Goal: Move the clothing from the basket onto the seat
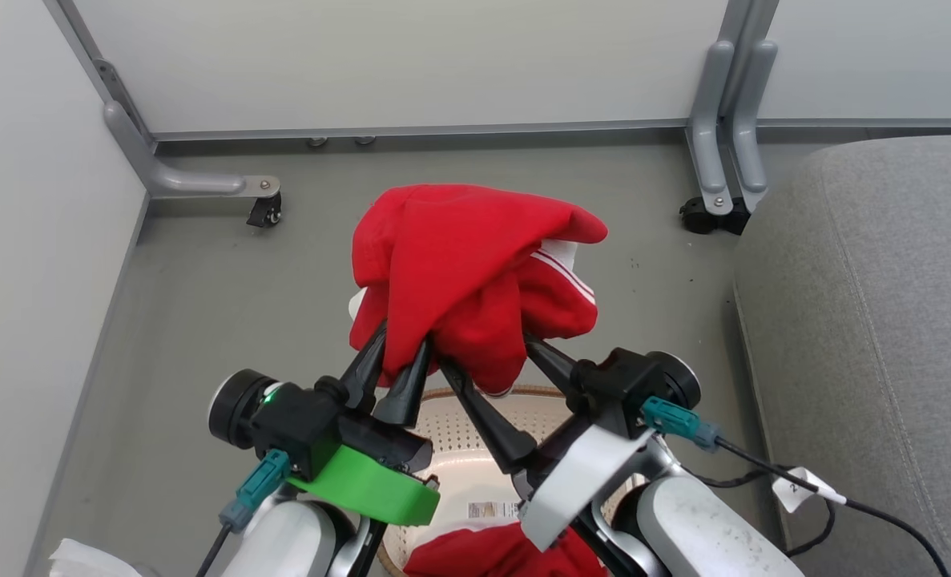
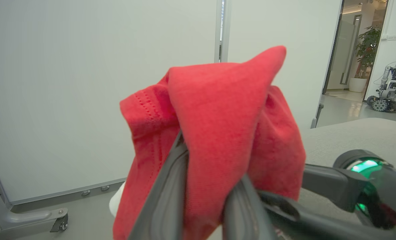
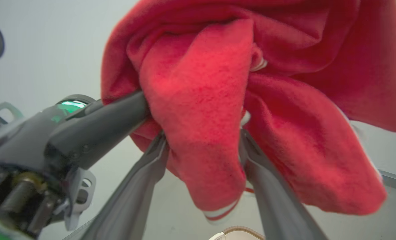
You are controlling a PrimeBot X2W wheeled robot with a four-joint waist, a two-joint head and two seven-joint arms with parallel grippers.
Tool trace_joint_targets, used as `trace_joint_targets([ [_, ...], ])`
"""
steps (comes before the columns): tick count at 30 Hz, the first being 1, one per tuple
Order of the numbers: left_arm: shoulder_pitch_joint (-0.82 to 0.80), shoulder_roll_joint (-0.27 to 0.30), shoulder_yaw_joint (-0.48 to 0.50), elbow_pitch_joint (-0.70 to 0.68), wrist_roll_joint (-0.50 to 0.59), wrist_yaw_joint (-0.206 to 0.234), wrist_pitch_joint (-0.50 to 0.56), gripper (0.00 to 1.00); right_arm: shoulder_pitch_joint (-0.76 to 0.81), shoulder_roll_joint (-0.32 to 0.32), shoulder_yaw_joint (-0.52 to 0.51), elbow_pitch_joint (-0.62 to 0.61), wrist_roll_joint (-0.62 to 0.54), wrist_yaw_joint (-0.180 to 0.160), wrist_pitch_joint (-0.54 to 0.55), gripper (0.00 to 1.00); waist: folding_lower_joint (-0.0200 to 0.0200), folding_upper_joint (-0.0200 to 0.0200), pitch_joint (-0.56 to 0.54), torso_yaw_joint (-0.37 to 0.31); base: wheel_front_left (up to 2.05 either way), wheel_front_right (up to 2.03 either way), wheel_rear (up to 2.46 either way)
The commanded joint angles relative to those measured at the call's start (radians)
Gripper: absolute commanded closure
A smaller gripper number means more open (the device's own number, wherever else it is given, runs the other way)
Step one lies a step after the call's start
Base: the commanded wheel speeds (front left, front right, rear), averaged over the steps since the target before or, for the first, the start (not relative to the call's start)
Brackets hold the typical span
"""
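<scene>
The left arm and right arm reach up and forward, wrists angled toward each other. The left jaws are pinched narrow on the clothing; the right jaws stand spread wide around a fold, seemingly not clamping it.

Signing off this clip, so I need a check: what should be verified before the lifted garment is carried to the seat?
1. Grip of left gripper on lifted garment: ok, shut on it.
2. Grip of right gripper: cannot tell; jaws wide, fabric bunched between them.
3. Garment hanging above basket, not snagged: ok.
4. Room on seat, at the robot's right: ok, visible part bare.
5. Basket emptied: not ok; second garment lies inside.
</scene>
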Motion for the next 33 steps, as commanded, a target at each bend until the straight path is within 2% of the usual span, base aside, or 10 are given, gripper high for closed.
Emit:
trace_joint_targets([
  [1,-0.017,-0.004,-0.004,0.001,0.002,-0.006,-0.001,1.00,-0.023,0.000,0.009,0.023,0.007,0.000,-0.003,0.00,0.0000,0.0000,0.003,0.003,0.00,0.00,0.00],
  [5,-0.021,-0.007,-0.016,0.003,-0.002,-0.008,0.002,1.00,-0.063,0.002,0.031,0.070,0.028,0.000,-0.018,0.02,0.0000,0.0000,0.007,0.008,0.00,0.00,0.00],
  [9,-0.018,-0.009,-0.025,0.005,-0.007,-0.010,0.001,1.00,-0.091,0.002,0.052,0.115,0.052,0.000,-0.033,1.00,0.0000,0.0000,0.011,0.010,0.00,0.00,0.00],
  [16,-0.027,-0.008,-0.038,0.008,-0.013,-0.015,0.000,1.00,-0.129,0.002,0.073,0.170,0.093,0.000,-0.059,1.00,0.0000,0.0000,0.016,0.016,0.00,0.00,0.00],
  [17,-0.027,-0.007,-0.040,0.009,-0.014,-0.015,0.000,0.87,-0.134,0.002,0.075,0.173,0.100,0.000,-0.070,1.00,0.0000,0.0000,0.016,0.017,0.00,0.00,0.00],
  [18,-0.027,-0.008,-0.039,0.010,-0.017,-0.014,-0.001,0.58,-0.137,0.002,0.077,0.180,0.102,0.000,-0.073,1.00,0.0000,0.0000,0.015,0.017,0.00,0.00,0.00],
  [19,-0.027,-0.010,-0.036,0.007,-0.018,-0.011,-0.004,0.11,-0.141,0.002,0.079,0.186,0.106,0.000,-0.076,1.00,0.0000,0.0000,0.015,0.017,0.00,0.00,0.00],
  [20,-0.028,-0.011,-0.034,0.003,-0.017,-0.008,-0.006,0.00,-0.146,0.002,0.079,0.188,0.108,0.000,-0.083,1.00,0.0000,0.0000,0.014,0.017,0.00,0.00,0.00],
  [26,-0.025,-0.007,-0.021,-0.024,-0.007,0.000,-0.018,0.00,-0.161,0.002,0.057,0.216,0.098,0.000,-0.112,1.00,0.0000,0.0000,0.009,0.016,0.00,0.00,0.00],
  [33,-0.008,0.010,-0.010,-0.069,0.010,-0.001,-0.027,0.00,-0.156,0.002,-0.049,0.243,0.061,0.000,-0.117,1.00,0.0000,0.0000,0.010,0.003,0.00,0.00,0.00],
])
